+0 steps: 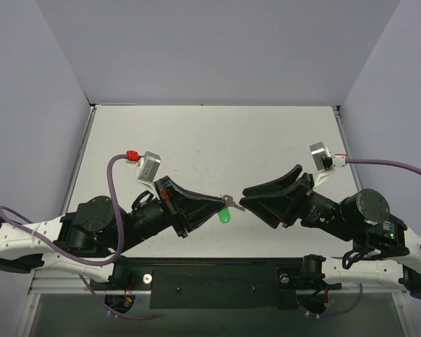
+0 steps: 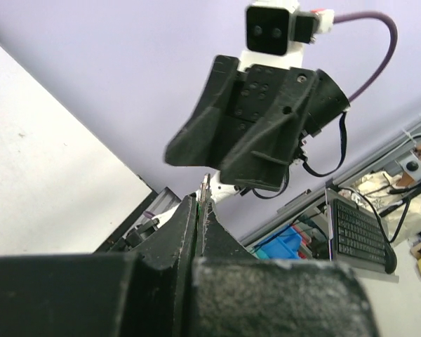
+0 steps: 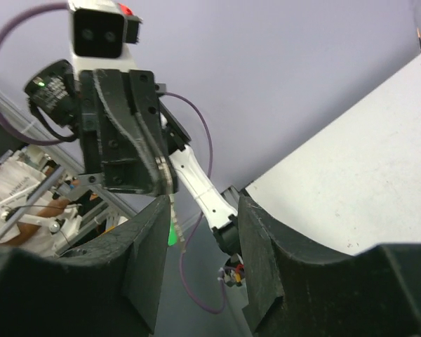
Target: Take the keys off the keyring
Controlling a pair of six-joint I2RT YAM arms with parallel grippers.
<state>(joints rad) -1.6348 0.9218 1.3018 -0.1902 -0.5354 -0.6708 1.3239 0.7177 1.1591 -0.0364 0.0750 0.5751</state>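
Step in hand: parts held in mid-air, separation not yet begun.
Left fingers [image 1: 219,204]: clamped on key [image 1: 233,202]; green keyring [image 1: 224,216] hangs below, above near surface [image 1: 217,140].
Right fingers [image 1: 252,194]: apart, just right of key.
Next, likely: right closes on one piece and pulls.

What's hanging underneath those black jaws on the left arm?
A small green keyring hangs below the left gripper, jaws shut; a silver key pokes from the tip. Their join is hidden between the jaws.
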